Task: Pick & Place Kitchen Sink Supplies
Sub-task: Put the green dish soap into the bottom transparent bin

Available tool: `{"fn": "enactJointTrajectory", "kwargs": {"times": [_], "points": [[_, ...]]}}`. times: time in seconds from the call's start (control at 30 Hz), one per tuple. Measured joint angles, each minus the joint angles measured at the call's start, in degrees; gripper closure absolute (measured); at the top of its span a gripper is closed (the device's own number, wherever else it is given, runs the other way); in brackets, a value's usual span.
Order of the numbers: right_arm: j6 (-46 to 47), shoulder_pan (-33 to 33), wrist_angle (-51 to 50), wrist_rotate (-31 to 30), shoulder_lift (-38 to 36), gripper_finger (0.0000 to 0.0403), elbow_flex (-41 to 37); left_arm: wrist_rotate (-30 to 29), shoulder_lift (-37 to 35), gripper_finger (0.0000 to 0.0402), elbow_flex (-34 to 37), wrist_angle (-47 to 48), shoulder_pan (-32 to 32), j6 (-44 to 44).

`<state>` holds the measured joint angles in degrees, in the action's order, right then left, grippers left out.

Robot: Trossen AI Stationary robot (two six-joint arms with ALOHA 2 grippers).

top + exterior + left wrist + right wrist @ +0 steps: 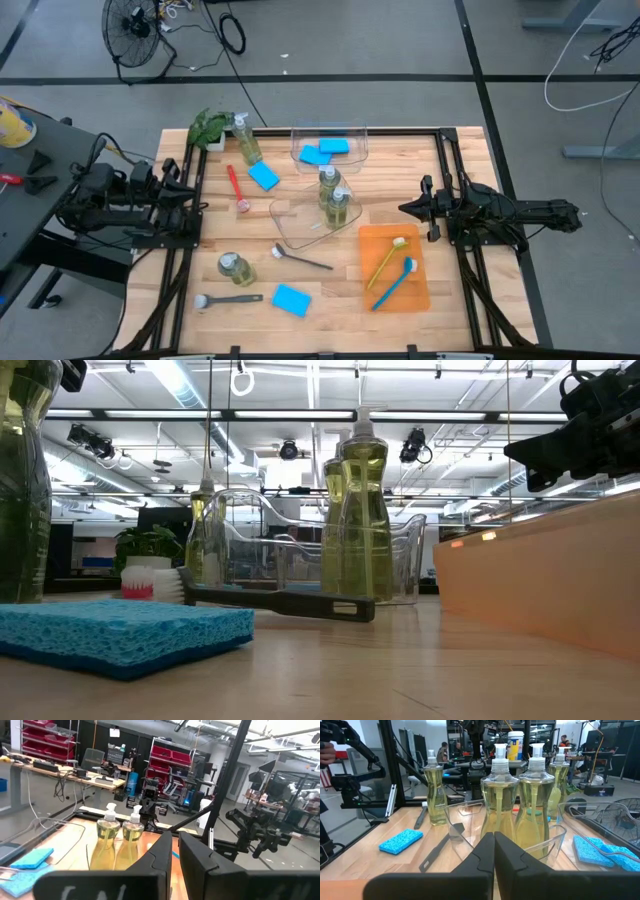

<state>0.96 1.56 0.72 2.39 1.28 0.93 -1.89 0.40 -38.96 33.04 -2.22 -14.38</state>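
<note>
Wooden table top [330, 300], with a workshop floor around it, carries the supplies in a half-sorted state. Two pump bottles [334, 196] stand together in the nearer clear bin [290, 225] at the middle of the table, and two blue sponges [324, 150] lie in the farther clear bin [355, 135]. A yellow-green brush [387, 259] and a blue brush [393, 283] lie on the orange tray [415, 295].

Outside the containers I see a third pump bottle [245, 138] near the plant [208, 126], a fourth one [236, 268] toward the front left, a sponge [264, 177] beside a red brush [237, 189], another sponge [291, 299] at the front, and two dark grey brushes [300, 259].

The left gripper [200, 208] waits at the left edge of the table and the right gripper [405, 209] at the right edge, both pressed together and holding nothing.

I judge that the task is between two picks, about half done. The next move probably asks one arm to spread its jaws, reach over a loose item and come down on it. The loose bottles are tall and may tip.
</note>
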Motion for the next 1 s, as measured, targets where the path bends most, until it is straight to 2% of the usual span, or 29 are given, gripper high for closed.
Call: {"fn": "enactJointTrajectory", "kwargs": {"times": [0.43, 0.53, 0.83, 1.0], "points": [[-0.01, 0.00, 0.01, -0.02, 0.00, 0.0396, 0.00, -3.52, 0.00, 0.0357, 0.00, 0.02, 0.02, 0.90], [0.00, 0.00, 0.01, 0.00, 0.00, 0.0396, 0.00, -3.80, 0.06, 0.0330, 0.00, 0.03, 0.00, 2.70], [0.01, 0.00, 0.01, 0.00, 0.00, 0.0396, 0.00, -3.45, 3.17, 0.0200, 0.04, -0.17, 0.00, 3.69], [-0.01, 0.00, 0.01, 0.00, 0.00, 0.0396, 0.00, -3.43, 5.17, 0.0163, 0.04, -1.16, 0.02, 3.68]]}}
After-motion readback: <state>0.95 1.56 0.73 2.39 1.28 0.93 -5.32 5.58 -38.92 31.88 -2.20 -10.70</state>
